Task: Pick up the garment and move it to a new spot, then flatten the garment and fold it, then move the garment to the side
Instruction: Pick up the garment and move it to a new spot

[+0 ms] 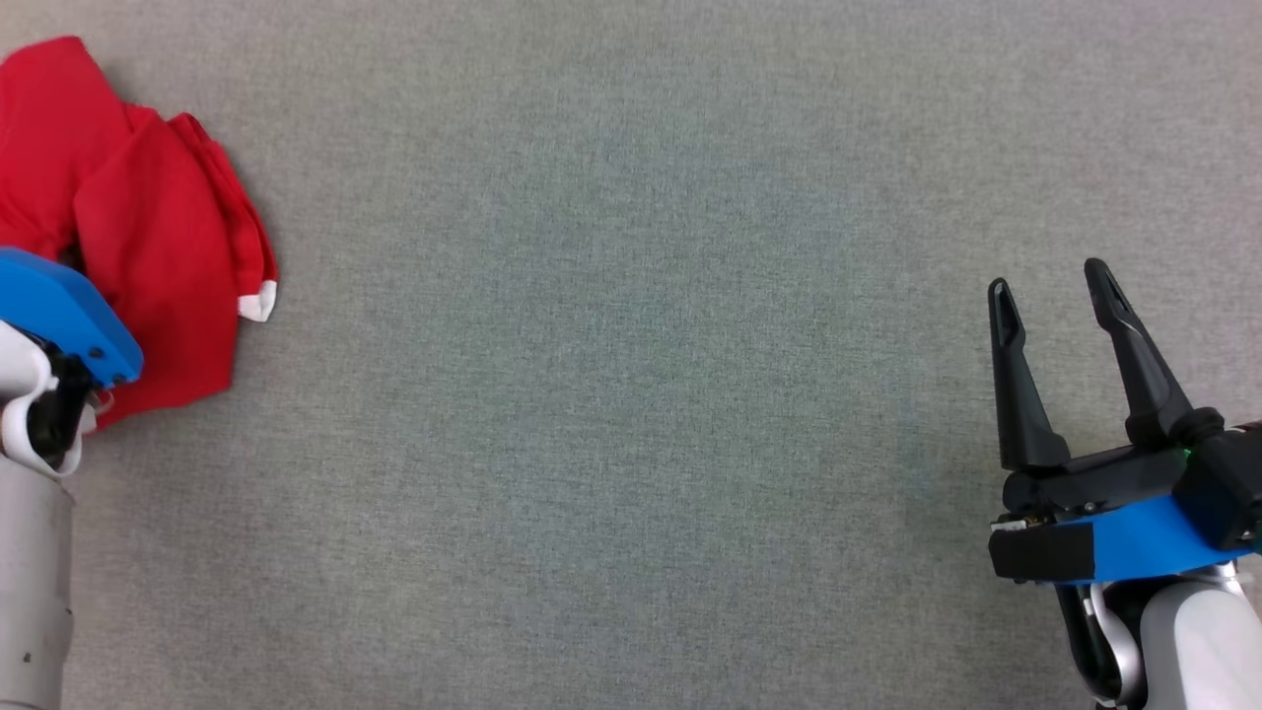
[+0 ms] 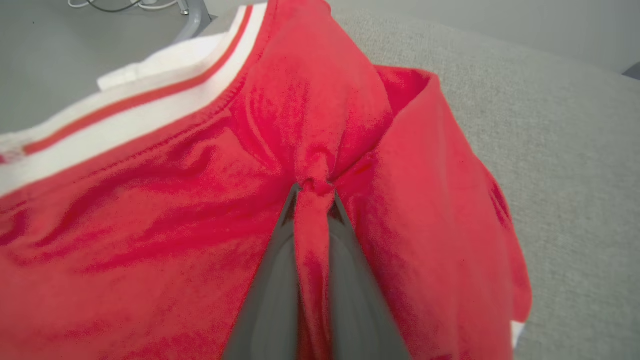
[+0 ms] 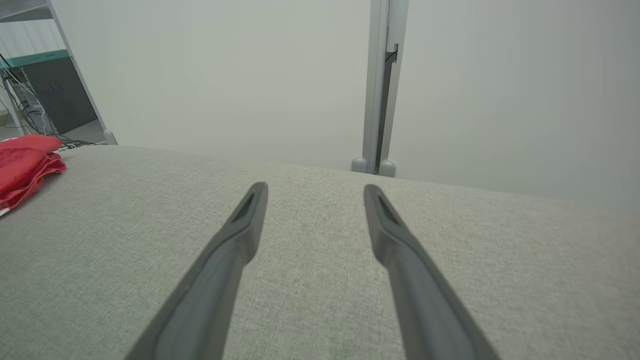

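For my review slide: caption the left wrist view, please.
Left gripper shut on a pinched fold of the red garment on the grey surface.

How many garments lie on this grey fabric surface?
1: a crumpled red cloth garment with white trim, far left on the grey fabric surface, pinched in the jaws of the left gripper. None seems hidden.

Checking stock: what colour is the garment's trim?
The trim is white with a red stripe; left wrist view.
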Controlling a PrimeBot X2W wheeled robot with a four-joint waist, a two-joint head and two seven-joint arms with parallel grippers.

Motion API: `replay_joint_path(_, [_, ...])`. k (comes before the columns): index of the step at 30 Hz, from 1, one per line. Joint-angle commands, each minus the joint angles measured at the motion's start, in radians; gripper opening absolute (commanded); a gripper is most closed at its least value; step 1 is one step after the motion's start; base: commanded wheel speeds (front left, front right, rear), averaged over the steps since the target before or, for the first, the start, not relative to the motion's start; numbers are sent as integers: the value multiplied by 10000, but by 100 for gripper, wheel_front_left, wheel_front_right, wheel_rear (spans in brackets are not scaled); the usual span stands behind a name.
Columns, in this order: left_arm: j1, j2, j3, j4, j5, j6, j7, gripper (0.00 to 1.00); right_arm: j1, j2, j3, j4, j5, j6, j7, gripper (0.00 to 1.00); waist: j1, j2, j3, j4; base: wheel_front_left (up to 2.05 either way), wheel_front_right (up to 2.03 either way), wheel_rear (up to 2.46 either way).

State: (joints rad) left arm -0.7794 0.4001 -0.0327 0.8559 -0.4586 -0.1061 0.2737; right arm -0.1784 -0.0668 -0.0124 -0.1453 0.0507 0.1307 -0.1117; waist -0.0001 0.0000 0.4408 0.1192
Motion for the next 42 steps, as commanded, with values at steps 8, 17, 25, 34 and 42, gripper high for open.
replay_joint_path(8, [-600,317,-279,-1043,731,214,-2159,0,219,105,50,460,213,1,-253,100,1,0,-874,-230,0,0,0])
replay_joint_path(17, [-1339,492,-854,-3036,1382,215,-2969,0,468,161,131,1206,509,1,-669,100,1,0,-1980,-853,0,0,0])
replay_joint_path(25, [-1937,89,-1561,-5215,1505,85,-2760,0,600,163,318,1774,1108,1,-1041,100,1,0,-2431,-1953,0,0,0])
replay_joint_path(34, [-2595,-895,-2783,-6603,1354,-79,-2277,0,390,164,646,2287,1642,3,-1371,100,1,0,-2416,-3426,0,0,0])
replay_joint_path(42, [-2463,-1679,-3582,-6545,1233,-99,-2123,0,168,166,1001,2636,2137,3,-1504,100,1,0,-2223,-4280,0,0,0])
